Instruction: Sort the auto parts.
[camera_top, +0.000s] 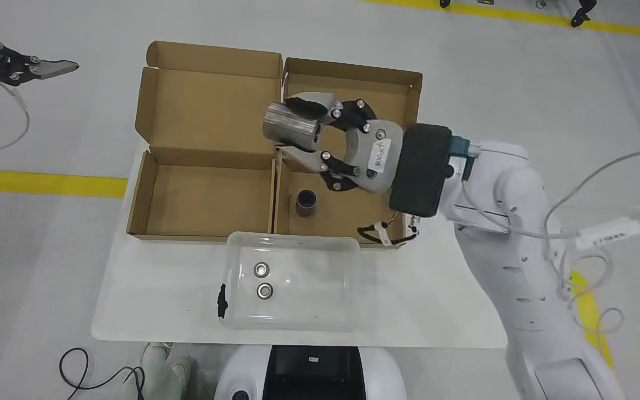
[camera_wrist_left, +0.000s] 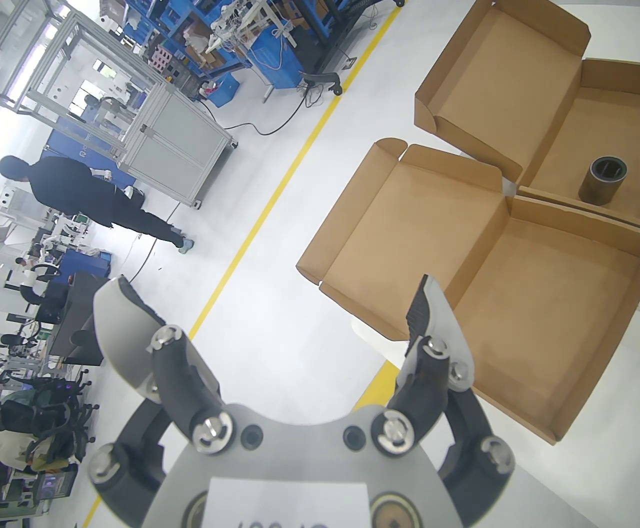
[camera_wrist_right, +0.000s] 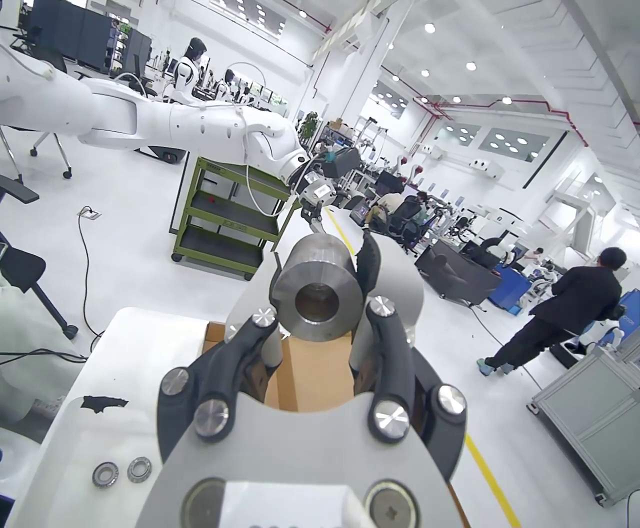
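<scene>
The right gripper (camera_top: 300, 127) (camera_wrist_right: 322, 272) is clamped on one silver metal cylinder (camera_top: 290, 122) (camera_wrist_right: 315, 287), a finger on each side of its barrel. The cylinder lies level, its open bore facing the wrist. It hangs above the opened lid of the right cardboard box (camera_top: 398, 98), close to the seam with the left cardboard box (camera_top: 205, 110).

The left gripper (camera_top: 50, 68) (camera_wrist_left: 272, 290) has its fingers spread wide with nothing between them. It hangs over the floor, beyond the far left corner of the white table (camera_top: 150, 310).

There are two cardboard boxes, side by side and touching, along the far edge of the table, both with lids folded back. In the right box's tray one dark cylinder (camera_top: 306, 204) (camera_wrist_left: 603, 180) stands upright near the wall shared with the left box. That makes two cylinders in all, one held and one boxed. The left box's tray shows bare cardboard.

One clear plastic tub (camera_top: 300, 240) sits at the middle of the table's near edge, just in front of the boxes. Two ring bearings lie flat in it, one (camera_top: 262, 268) (camera_wrist_right: 138, 468) just beside the other (camera_top: 265, 291) (camera_wrist_right: 104, 474).
</scene>
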